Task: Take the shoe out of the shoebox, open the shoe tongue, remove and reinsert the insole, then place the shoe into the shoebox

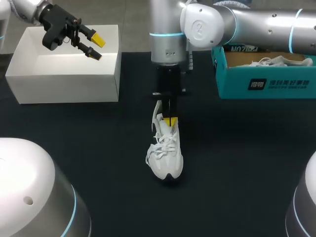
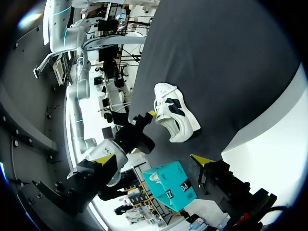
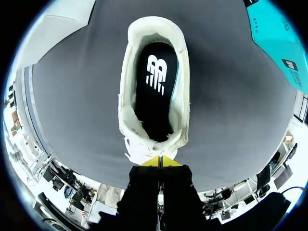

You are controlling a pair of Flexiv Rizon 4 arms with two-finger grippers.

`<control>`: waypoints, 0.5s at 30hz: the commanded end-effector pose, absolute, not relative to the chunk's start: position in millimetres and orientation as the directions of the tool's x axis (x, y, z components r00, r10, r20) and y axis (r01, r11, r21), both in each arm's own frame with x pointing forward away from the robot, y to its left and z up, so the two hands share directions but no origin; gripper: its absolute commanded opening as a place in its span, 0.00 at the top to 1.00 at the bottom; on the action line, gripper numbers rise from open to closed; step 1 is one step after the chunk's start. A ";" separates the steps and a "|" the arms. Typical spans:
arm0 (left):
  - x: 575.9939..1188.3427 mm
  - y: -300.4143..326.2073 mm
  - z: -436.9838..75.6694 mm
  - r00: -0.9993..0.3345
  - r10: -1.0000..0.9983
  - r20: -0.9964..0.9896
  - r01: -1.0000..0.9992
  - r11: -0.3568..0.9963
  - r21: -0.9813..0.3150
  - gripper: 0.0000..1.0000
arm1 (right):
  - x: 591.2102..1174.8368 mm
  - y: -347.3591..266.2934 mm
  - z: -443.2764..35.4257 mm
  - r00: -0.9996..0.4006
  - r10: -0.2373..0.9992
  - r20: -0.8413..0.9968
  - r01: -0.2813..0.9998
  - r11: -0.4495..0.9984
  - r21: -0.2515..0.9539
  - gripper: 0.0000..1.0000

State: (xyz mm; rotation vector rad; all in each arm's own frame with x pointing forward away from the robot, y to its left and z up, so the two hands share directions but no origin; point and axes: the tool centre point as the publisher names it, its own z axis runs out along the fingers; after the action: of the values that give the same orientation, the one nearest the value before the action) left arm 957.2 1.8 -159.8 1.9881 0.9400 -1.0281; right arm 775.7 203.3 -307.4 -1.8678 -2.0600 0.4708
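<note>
Right gripper (image 1: 171,121): yellow tips drawn narrow on the white fabric shoe tongue (image 3: 144,147). It seems to pinch the tongue, though the contact itself is partly hidden.
White lace-up sneaker (image 1: 166,154): upright on the black table mat (image 1: 237,158), directly under the right gripper, heel towards the arm.
Black insole (image 3: 154,91): lying inside the sneaker.
Left gripper (image 1: 96,46): fingers spread wide, holding nothing, above the white open box (image 1: 64,76).
Teal cardboard shoebox (image 1: 266,85): on the right side, well apart from the sneaker.
</note>
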 end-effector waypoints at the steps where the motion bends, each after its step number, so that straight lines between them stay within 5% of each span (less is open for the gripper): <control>1: 957.1 2.0 -159.0 0.424 0.282 -0.861 0.833 -0.494 0.248 0.00 | 775.9 210.5 -296.7 -0.112 0.994 -0.001 0.898 0.101 -0.429 1.00; 15: 957.1 2.0 -159.0 0.424 0.282 -0.861 0.833 -0.494 0.248 0.00 | 794.6 202.2 -324.7 -0.113 0.993 0.027 0.892 0.114 -0.437 1.00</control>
State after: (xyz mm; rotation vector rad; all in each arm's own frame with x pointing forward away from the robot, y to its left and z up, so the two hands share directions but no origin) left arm 957.2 1.7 -159.8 1.9881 0.9400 -1.0281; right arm 791.7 202.3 -323.1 -1.8531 -2.0887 0.4482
